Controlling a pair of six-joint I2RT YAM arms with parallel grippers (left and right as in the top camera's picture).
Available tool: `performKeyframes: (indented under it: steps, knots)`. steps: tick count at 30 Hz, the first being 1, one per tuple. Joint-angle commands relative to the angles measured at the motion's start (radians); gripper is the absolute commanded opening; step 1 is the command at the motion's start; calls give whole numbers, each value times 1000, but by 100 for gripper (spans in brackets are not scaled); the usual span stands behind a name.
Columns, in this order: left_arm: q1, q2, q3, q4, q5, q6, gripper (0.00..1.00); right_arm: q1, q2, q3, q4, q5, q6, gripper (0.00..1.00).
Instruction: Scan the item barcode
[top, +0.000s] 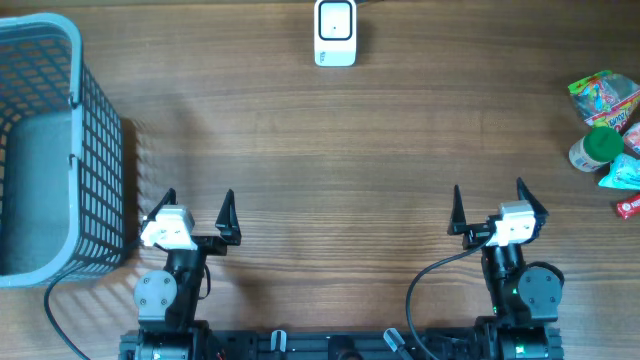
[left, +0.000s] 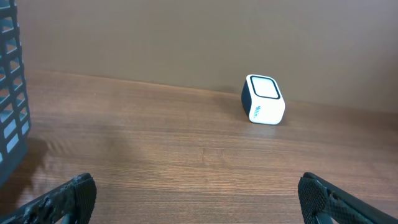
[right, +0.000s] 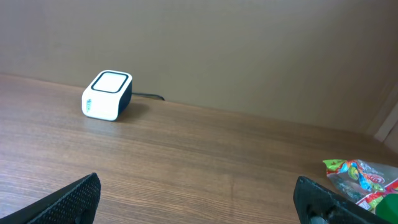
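A white barcode scanner (top: 335, 33) with a dark side stands at the far middle of the table, also seen as the scanner (left: 263, 99) in the left wrist view and the scanner (right: 107, 94) in the right wrist view. Several packaged items (top: 608, 128) lie at the right edge: a colourful snack bag (right: 359, 176), a green-capped bottle (top: 596, 147), a blue pouch and a red piece. My left gripper (top: 197, 210) and right gripper (top: 490, 205) both stand open near the front edge, with only bare wood between the fingers, far from the items.
A grey-blue mesh basket (top: 75, 100) fills the left side of the table, its wall close to my left gripper. A cable runs from the scanner off the far edge. Wood table top (top: 330, 170) spans between the arms.
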Motion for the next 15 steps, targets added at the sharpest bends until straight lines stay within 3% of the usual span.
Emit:
performKeyframes:
  steps: [1, 15]
  knots:
    - [-3, -9, -12, 2, -10, -6, 100, -7, -16, -1, 1, 3, 43, 100]
    - [-3, -8, -12, 2, -10, -6, 100, -2, -14, -1, 1, -1, 43, 100]
